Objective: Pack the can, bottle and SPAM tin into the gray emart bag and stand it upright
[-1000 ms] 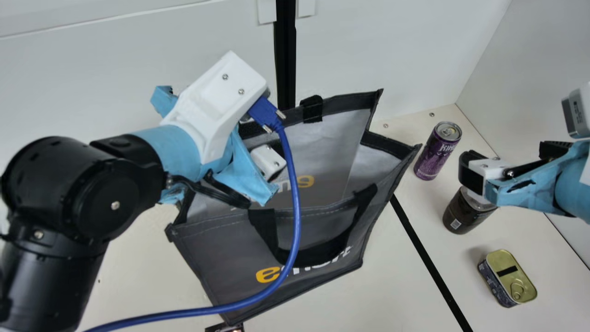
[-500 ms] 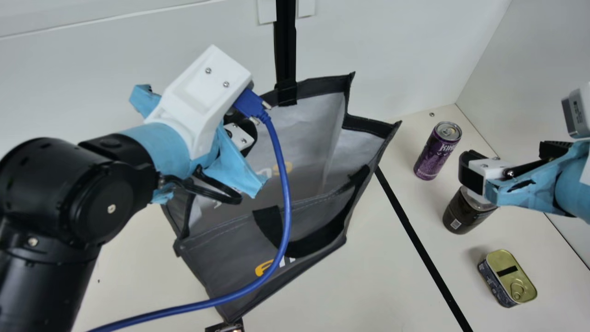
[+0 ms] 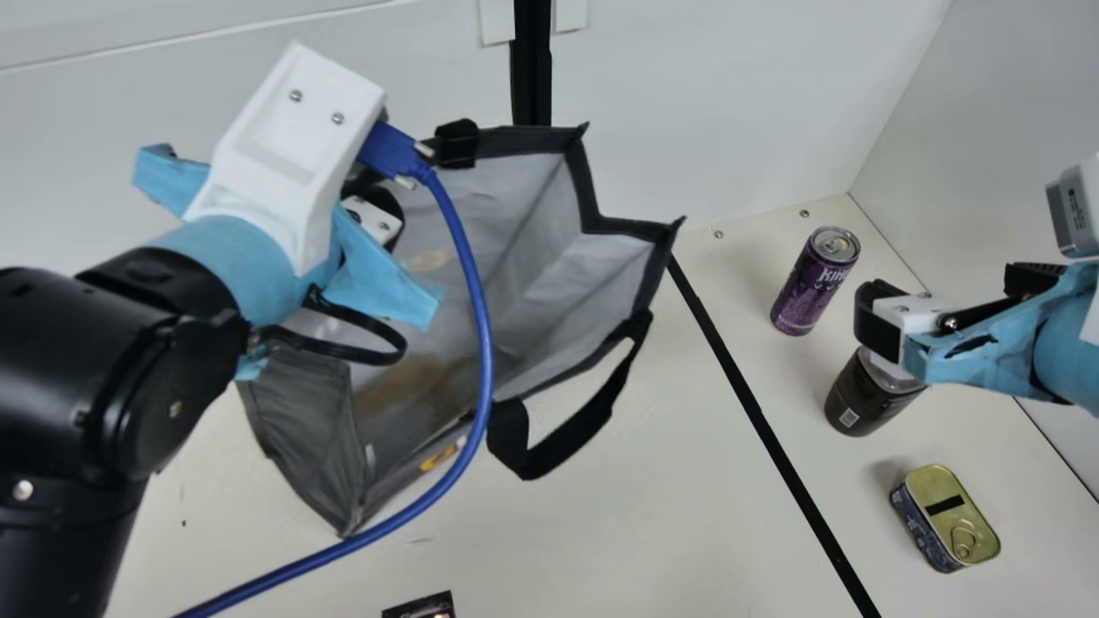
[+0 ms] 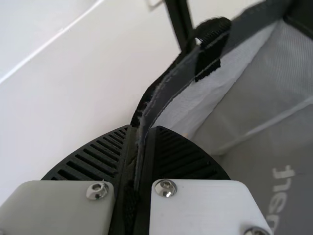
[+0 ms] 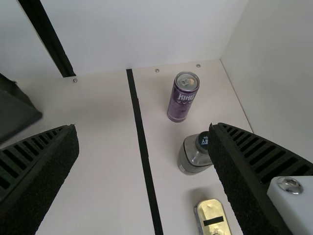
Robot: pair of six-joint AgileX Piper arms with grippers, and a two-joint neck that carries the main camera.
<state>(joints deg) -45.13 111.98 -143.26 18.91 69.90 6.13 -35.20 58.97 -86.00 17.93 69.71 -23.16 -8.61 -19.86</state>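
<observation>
The gray emart bag is in the left part of the bench, toward the far edge, its mouth gaping and its body at a tilt. Whether its base touches the bench cannot be told. One black handle droops outward from the rim on the near side.

The can, purple, stands upright near the far right corner of the bench. The bottle, dark and capped, stands nearer the robot than the can, close to the right edge. The SPAM tin lies beyond the bottle from the far edge, gold lid and ring pull facing up. These three sit apart from one another, on the right side of a black strip that runs in from the far edge.

Left gripper: at the bag's far rim; the left wrist view shows its ribbed fingers closed with the gray rim pinched between them. Right gripper: fingers spread wide, held above the bench at the bottle; in the right wrist view one finger partly covers the bottle.

A blue cable leads off the left wrist and passes in front of the bag. A small dark item lies on the bench at the main view's lower border, only partly visible
</observation>
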